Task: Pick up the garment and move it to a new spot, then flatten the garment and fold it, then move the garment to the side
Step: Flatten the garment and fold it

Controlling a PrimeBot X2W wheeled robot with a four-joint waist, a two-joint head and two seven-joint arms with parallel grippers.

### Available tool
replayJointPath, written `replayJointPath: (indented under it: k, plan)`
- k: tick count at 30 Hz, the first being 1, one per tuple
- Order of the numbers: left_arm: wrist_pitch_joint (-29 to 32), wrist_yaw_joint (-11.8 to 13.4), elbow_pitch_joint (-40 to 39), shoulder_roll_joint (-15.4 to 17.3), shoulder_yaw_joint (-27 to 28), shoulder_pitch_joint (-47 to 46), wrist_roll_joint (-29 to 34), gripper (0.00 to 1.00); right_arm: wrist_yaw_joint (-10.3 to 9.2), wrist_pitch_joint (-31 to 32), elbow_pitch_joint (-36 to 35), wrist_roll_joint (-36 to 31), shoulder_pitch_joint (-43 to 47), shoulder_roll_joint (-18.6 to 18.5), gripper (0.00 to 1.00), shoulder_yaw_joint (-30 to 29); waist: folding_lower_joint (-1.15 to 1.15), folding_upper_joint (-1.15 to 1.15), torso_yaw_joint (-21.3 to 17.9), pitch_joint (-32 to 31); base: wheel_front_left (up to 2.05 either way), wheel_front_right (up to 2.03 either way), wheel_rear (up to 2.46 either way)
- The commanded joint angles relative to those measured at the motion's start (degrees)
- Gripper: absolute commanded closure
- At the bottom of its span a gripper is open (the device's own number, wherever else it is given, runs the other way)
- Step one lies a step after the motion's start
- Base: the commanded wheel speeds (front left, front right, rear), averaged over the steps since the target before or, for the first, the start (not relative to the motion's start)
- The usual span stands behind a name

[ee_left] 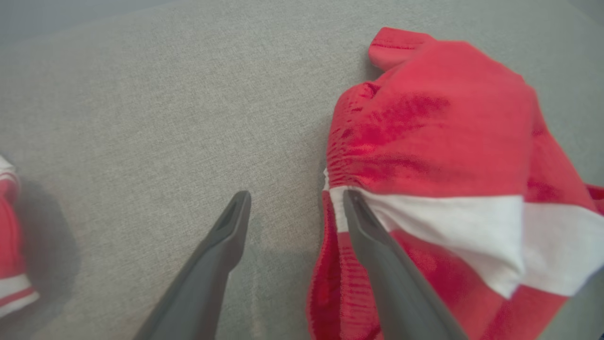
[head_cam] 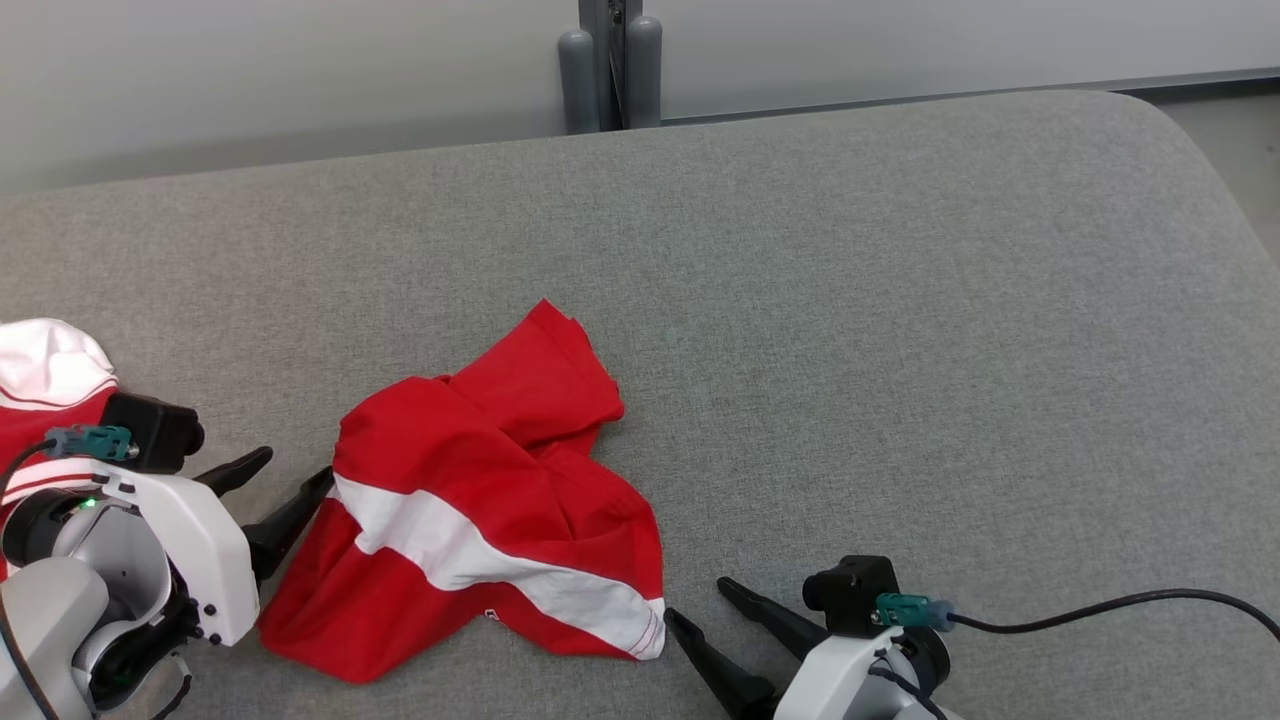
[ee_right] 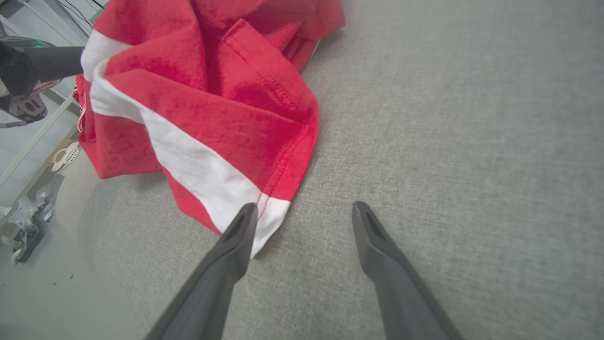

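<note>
The garment point(head_cam: 480, 500) is a red piece with a white stripe, lying crumpled on the grey cushion near the front edge. My left gripper point(head_cam: 295, 475) stands open at its left edge, one fingertip at the white stripe point(ee_left: 424, 212) and the other over bare cushion. From the left wrist view the garment point(ee_left: 439, 141) lies at the right. My right gripper point(head_cam: 700, 605) is open at the garment's lower right corner, its left fingertip point(ee_right: 243, 226) beside the white hem. In the right wrist view the garment point(ee_right: 212, 94) spreads to the upper left. Neither gripper holds anything.
Another red and white garment point(head_cam: 45, 390) lies at the far left of the cushion point(head_cam: 900, 350), partly behind my left arm. A grey post point(head_cam: 610, 65) stands behind the cushion. A black cable point(head_cam: 1120, 605) runs from my right wrist. The cushion stretches bare to the right.
</note>
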Motion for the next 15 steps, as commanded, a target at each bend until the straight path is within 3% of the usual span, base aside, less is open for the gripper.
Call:
replayJointPath:
  k: [1,7,15]
  plan:
    - [-0.10,-0.06,-0.07,0.68,-0.57,-1.12,-1.00,0.00,0.01,-0.59,0.46,0.59,-0.88,-0.37,0.00,0.39,0.00,0.00,-0.42,0.43,0.00,0.00,0.00]
    - [0.43,-0.06,-1.54,2.52,-4.88,-3.61,-6.44,0.00,0.01,-1.48,2.10,3.02,-2.31,-0.39,0.00,3.50,0.00,0.00,-0.44,0.94,0.00,0.00,0.00]
    - [-1.30,-0.06,-4.12,5.19,-10.43,-6.75,-6.14,0.00,0.01,-3.47,4.02,5.20,-3.81,-0.76,0.00,5.57,0.00,0.00,0.97,0.51,0.00,0.00,0.00]
